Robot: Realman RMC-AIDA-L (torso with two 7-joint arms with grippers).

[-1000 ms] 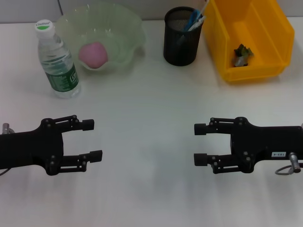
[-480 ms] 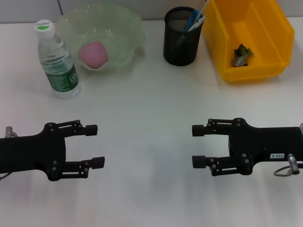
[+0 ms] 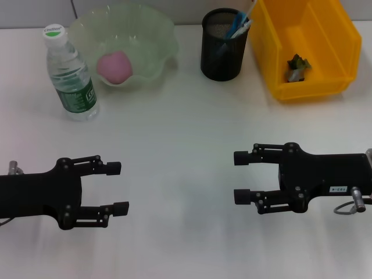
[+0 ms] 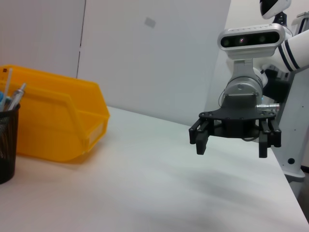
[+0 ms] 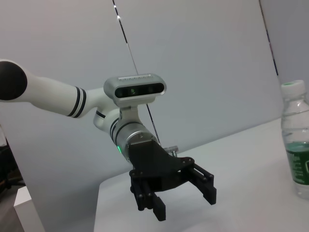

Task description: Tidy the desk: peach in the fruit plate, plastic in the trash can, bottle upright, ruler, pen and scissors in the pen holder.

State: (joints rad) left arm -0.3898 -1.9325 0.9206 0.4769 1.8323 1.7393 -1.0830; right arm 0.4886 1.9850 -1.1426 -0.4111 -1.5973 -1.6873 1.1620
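1. Hovering low over the near part of the counter (image 3: 186, 133): left pincer (image 3: 116, 187) and right pincer (image 3: 242, 177), tips pointing at each other across a bare gap, both spread open and gripping nothing.
2. Peach (image 3: 114, 65) is sitting in the fruit plate (image 3: 160, 32), far-left side.
3. Bottle (image 3: 70, 74) is standing upright, cap on, just beside the plate, straight ahead of the left pincer and well apart from it.
4. Pen holder (image 3: 221, 52) is standing at far centre with pens sticking out the top; can't confirm ruler or scissors inside.
5. Trash can (image 3: 334, 35), the yellow bin, is sitting far right with a crumpled scrap of plastic (image 3: 298, 65) in it.
6. Judging by layout: nothing loose is lying between the pincers, so the tidy is looking finished. If anything needs a touch, left arm is nearer bottle and plate, right arm nearer holder and bin.
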